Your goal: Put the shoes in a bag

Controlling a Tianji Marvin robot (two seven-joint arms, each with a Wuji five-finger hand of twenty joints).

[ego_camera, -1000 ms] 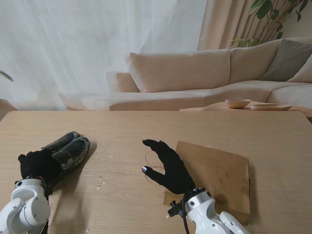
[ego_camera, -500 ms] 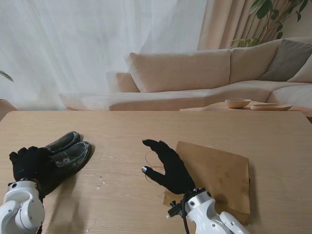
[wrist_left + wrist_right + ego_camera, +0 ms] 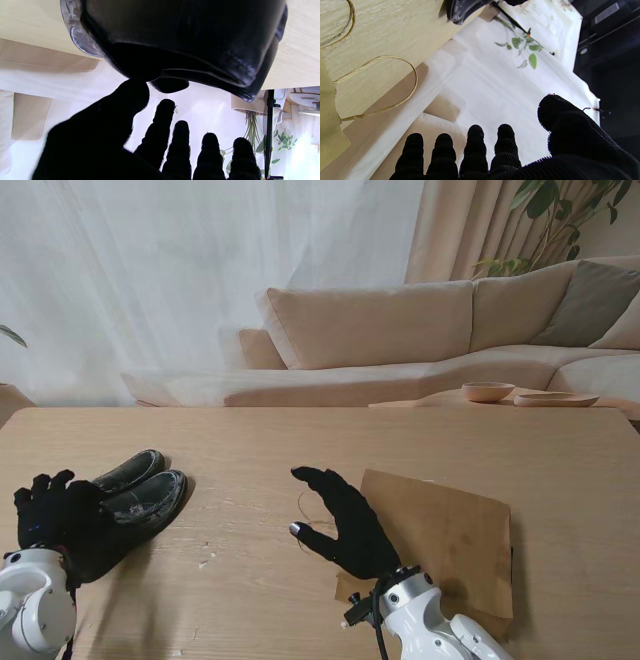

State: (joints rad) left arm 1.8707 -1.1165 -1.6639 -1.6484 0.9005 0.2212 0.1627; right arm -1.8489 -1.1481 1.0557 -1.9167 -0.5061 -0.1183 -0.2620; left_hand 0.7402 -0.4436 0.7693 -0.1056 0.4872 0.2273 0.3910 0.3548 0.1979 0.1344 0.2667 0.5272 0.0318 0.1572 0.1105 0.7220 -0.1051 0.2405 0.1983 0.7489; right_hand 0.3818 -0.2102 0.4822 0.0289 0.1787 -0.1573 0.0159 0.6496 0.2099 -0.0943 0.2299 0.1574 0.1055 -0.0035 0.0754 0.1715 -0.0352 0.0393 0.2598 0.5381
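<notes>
Since a second ago my left hand (image 3: 48, 508) has slid back toward me and off to the left, away from the heels of the black shoes (image 3: 133, 496), and its fingers are now spread with nothing in them; the left wrist view shows the thumb (image 3: 130, 93) just at the heel of the nearer shoe (image 3: 180, 37), though I cannot tell whether it touches. I read that as a let-go or a re-approach, so no shoe is lifted yet. The pair has shifted only slightly and lies side by side on the left of the table (image 3: 300, 440), toes pointing away from me. My right hand (image 3: 340, 520) has not moved: open, fingers splayed, hovering over the left edge of the flat brown paper bag (image 3: 445, 535), near its twine handle (image 3: 382, 85). The bag lies flat and its mouth looks shut, so it needs opening first. Bare table lies between shoes and bag, giving clear room to carry across. The left hand sits close to the table's near-left edge, leaving little room to draw back further
</notes>
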